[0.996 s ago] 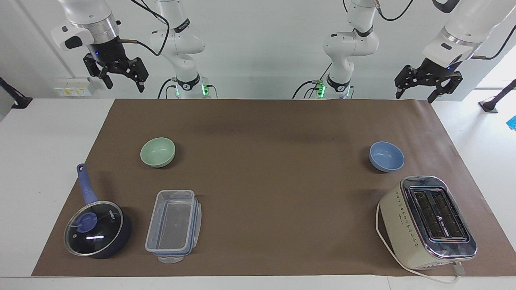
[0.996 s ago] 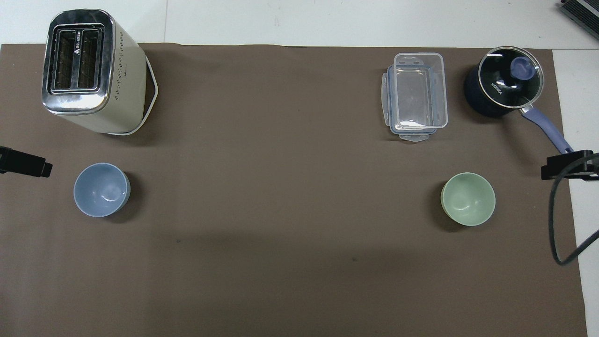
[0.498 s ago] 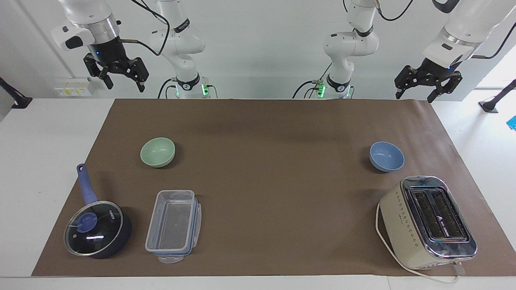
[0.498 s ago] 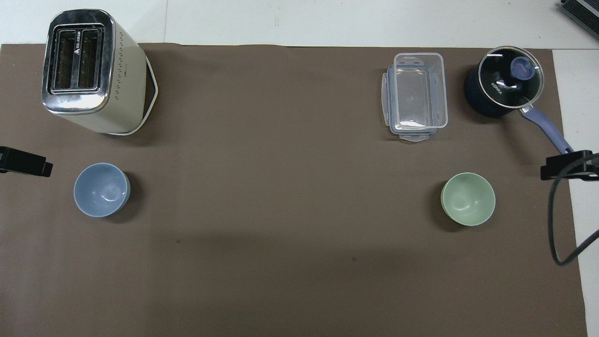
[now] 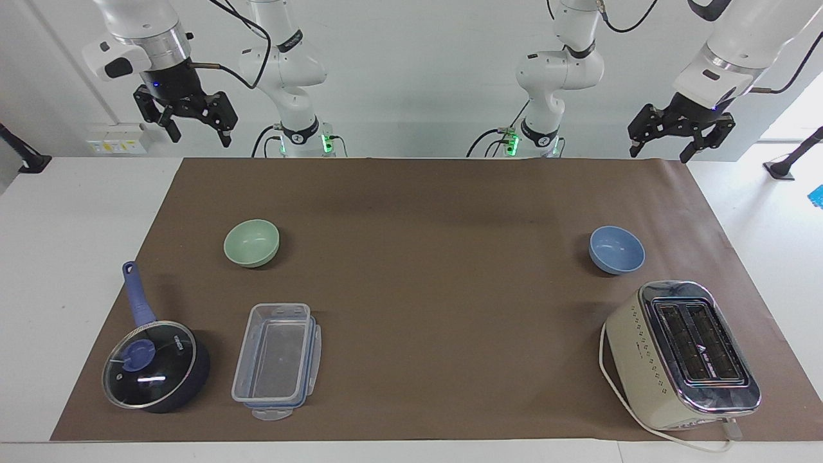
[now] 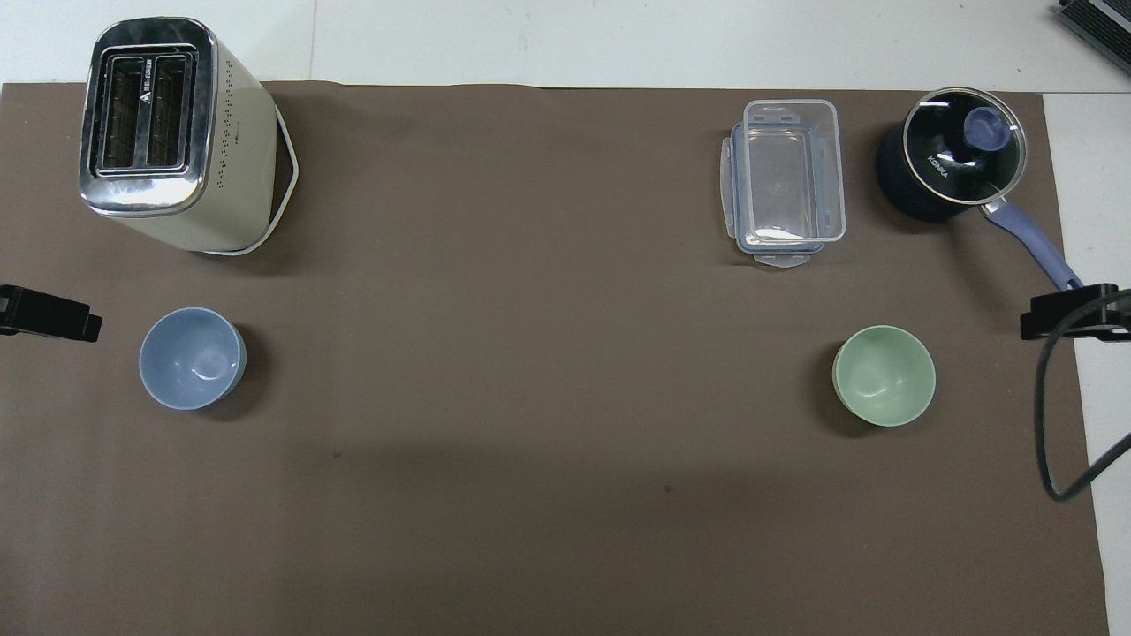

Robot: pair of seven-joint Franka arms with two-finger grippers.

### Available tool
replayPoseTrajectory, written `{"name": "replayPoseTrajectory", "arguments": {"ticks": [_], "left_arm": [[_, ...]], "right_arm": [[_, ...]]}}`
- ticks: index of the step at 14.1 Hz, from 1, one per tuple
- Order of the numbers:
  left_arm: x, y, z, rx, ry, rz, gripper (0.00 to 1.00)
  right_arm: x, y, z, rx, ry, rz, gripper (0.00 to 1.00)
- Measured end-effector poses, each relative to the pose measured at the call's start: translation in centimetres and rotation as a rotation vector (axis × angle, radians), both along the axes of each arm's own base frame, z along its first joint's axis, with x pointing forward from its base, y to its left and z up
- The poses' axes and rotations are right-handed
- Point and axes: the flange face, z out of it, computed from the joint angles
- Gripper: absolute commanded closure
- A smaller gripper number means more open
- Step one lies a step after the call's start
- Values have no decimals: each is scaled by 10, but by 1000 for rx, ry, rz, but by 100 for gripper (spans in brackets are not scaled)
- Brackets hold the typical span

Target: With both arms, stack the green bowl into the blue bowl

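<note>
The green bowl (image 5: 251, 242) (image 6: 884, 375) sits upright on the brown mat toward the right arm's end. Toward the left arm's end sits the blue bowl (image 5: 617, 249) (image 6: 192, 358), also upright, with nothing in it. My right gripper (image 5: 199, 136) hangs high in the air, open, over the mat's side at its own end, well clear of the green bowl. My left gripper (image 5: 660, 153) is likewise raised and open, holding nothing, over the mat's side at its own end. In the overhead view only one black fingertip (image 6: 62, 320) of the left gripper shows.
A cream toaster (image 5: 681, 354) with its cord stands farther from the robots than the blue bowl. A clear plastic container (image 5: 276, 357) and a dark blue lidded saucepan (image 5: 154, 366) lie farther out than the green bowl. The brown mat (image 5: 437, 289) lies bare between the bowls.
Both grippers have hardly moved. The bowls and the other things have not moved.
</note>
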Motion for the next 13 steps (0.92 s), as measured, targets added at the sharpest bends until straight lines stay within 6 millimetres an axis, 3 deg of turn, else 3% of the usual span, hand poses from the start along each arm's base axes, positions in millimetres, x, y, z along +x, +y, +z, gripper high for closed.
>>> {"name": "replayPoseTrajectory", "arguments": {"ticks": [8, 13], "left_arm": [[0, 0, -4, 0, 4, 2, 0], [-1, 18, -26, 0, -9, 39, 0]], "right_arm": [[0, 0, 0, 0, 0, 0, 0], [0, -1, -1, 0, 2, -1, 0]]}}
